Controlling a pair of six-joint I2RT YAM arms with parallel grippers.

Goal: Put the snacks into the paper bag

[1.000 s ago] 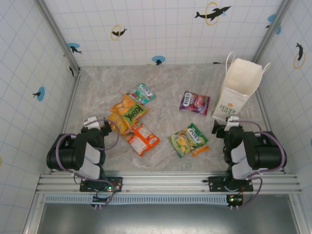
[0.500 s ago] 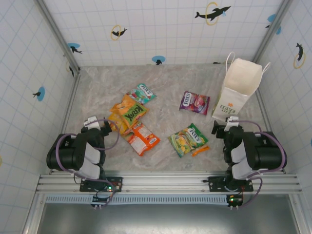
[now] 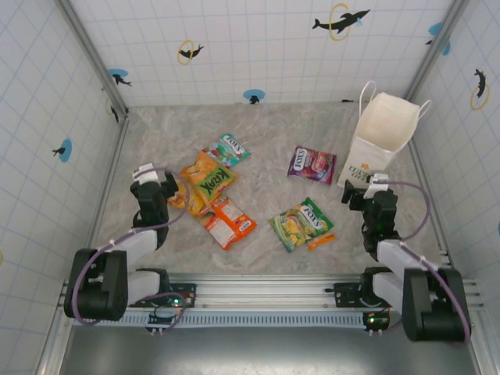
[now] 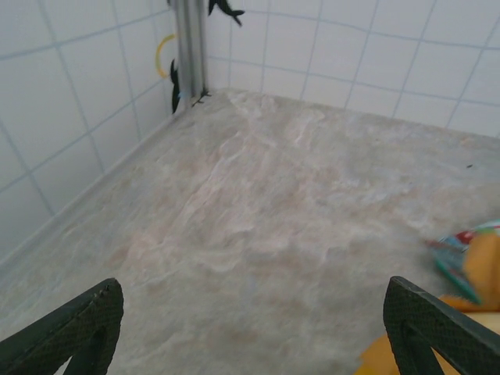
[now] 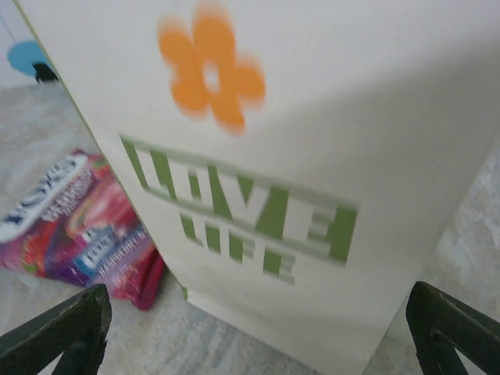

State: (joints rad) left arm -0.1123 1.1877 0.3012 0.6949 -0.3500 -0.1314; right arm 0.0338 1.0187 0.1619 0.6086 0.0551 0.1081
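Paper bag point(image 3: 384, 131) stands just beyond right claw point(image 3: 364, 187).

Paper bag point(image 3: 388, 129) is standing upright at the far right, mouth open, cream-white with an orange flower and green "LOVE LIFE" lettering on the front. Purple packet point(image 3: 311, 164) lies flat just left of its base. Teal packet point(image 3: 227, 148) and a loose pile of overlapping orange packets point(image 3: 206, 183) sit left of centre, with the green-and-yellow packet point(image 3: 301, 223) lying flat closer to the near edge
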